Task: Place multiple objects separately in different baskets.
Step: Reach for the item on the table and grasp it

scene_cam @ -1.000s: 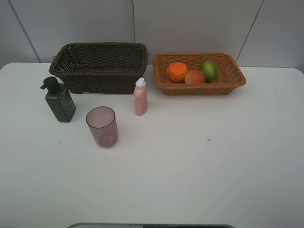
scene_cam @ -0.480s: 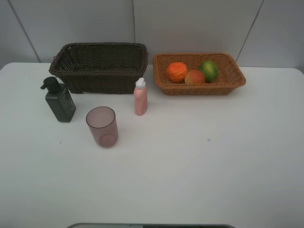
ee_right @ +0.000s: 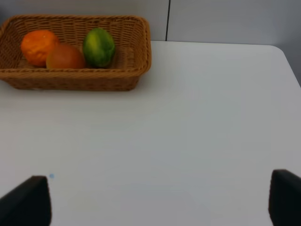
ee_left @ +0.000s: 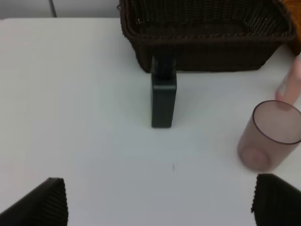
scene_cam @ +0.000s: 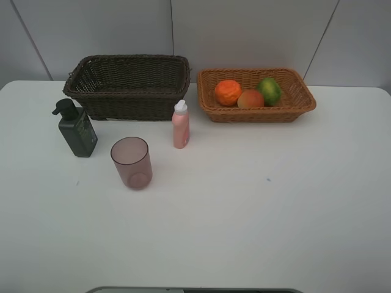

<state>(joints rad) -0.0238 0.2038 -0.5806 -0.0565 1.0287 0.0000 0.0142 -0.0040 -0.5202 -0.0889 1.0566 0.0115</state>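
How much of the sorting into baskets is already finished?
Done: orange, red-orange fruit and green citrus lie in the light basket. In hand: nothing; left gripper and right gripper are open, empty. Remaining: pump bottle, pink bottle and cup stand on the table.

Nothing visible changes anywhere on the white table (scene_cam: 256, 232) between the earlier views and this present moment.

We find bright, even, diffuse light over the white surface (scene_cam: 244, 232), which looks almost washed out yet shows no hard glare. Shadows are faint and short, hugging the dark green pump bottle (scene_cam: 77, 131) and the translucent cup (scene_cam: 131, 162). The exterior high view is sharp. Both wrist views are softer: the pink bottle (ee_left: 294, 82) smears, and the left tool (ee_left: 160, 203) and right tool (ee_right: 155, 200) show dark, unfocused fingertips.
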